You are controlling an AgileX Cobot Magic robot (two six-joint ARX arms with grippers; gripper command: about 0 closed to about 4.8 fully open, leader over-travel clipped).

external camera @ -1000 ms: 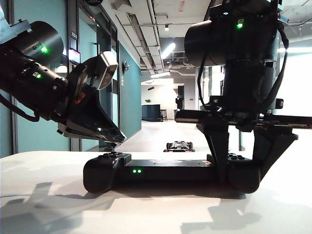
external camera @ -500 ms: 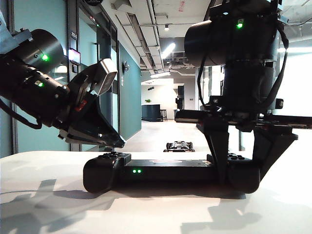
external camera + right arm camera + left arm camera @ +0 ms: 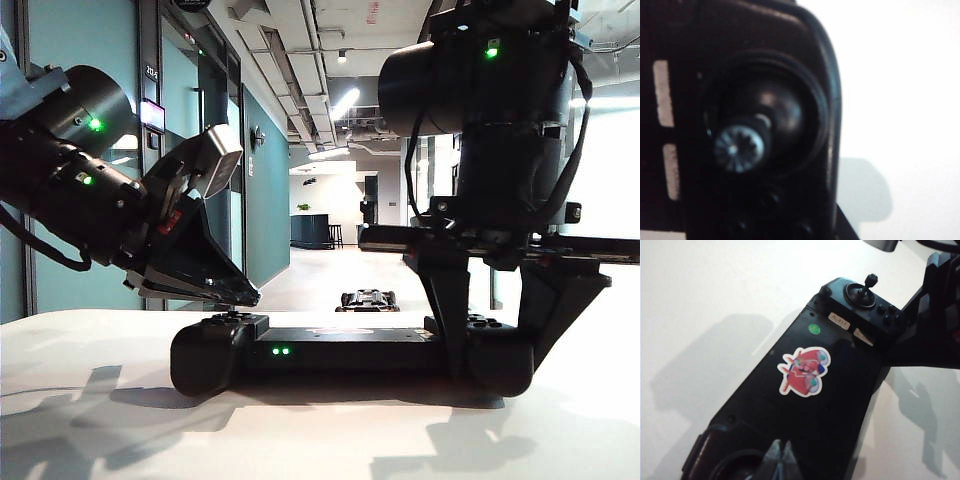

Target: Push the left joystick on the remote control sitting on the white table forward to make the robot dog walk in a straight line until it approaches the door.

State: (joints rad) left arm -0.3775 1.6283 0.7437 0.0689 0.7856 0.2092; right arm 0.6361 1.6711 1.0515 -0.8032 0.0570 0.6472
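Joystick work is the step in hand: the left gripper (image 3: 240, 297) slants down from ten o'clock in the exterior view, its tip right over the left joystick (image 3: 233, 313) at the left end of the remote control (image 3: 350, 352). The fingers (image 3: 782, 460) look pressed together into one narrow point at the controller's near end. Whether that point already touches the stick cannot be told, as the stick itself is just under the tip.

The remote control lies flat on the white table (image 3: 100, 420), its two green lights facing the exterior camera. The right gripper (image 3: 505, 340) comes straight down from twelve o'clock and straddles the controller's right end, one finger (image 3: 450, 320) in front and the other around its outer side, clamping the body. Its wrist camera looks closely at the right thumbstick (image 3: 740, 145), which stands untouched.

The robot dog (image 3: 368, 299) sits low on the corridor floor, beyond the controller at about twelve o'clock from its middle bar, well away from the far end of the hall. The walk appears hardly begun.

The next move calls for the left tip to press the stick's cap squarely away from the camera, without sideways drift, while the right gripper steadies the body.
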